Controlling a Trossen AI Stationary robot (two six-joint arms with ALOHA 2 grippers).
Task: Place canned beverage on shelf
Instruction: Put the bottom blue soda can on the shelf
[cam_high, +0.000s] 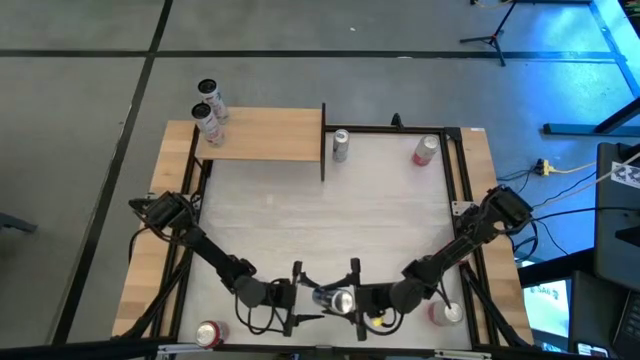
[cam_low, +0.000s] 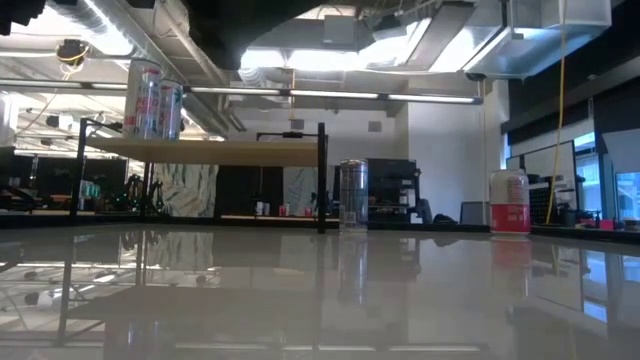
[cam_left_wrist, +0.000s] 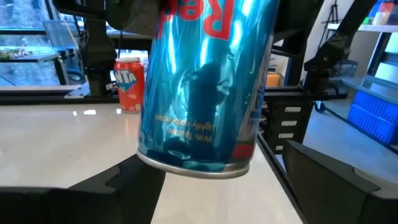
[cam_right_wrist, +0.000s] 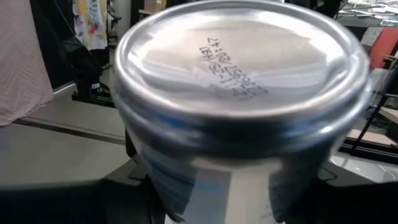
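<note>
A blue and silver beverage can (cam_high: 335, 298) is in the air at the table's near middle, between my two grippers. It is upside down, with its silver base (cam_right_wrist: 239, 62) up and its print inverted in the left wrist view (cam_left_wrist: 199, 93). My right gripper (cam_high: 352, 298) is shut on it. My left gripper (cam_high: 305, 296) is open, with its fingers (cam_left_wrist: 118, 186) standing apart on either side of the can's lower end. The tan shelf (cam_high: 265, 133) stands at the far left and carries two cans (cam_high: 207, 105). My right gripper pinches the can's sides between its two fingers (cam_right_wrist: 62, 199), coming level from the table's right. The can itself hides the place of contact in the right wrist view. The can stands nearly upright and upside down, its lower rim (cam_left_wrist: 193, 167) lifted clear of the table.
A silver can (cam_high: 340, 145) and a red can (cam_high: 425, 150) stand at the far edge, right of the shelf. Two more red cans stand at the near left (cam_high: 208, 333) and the near right (cam_high: 445, 313). The shelf's black post (cam_low: 321, 175) stands beside the silver can.
</note>
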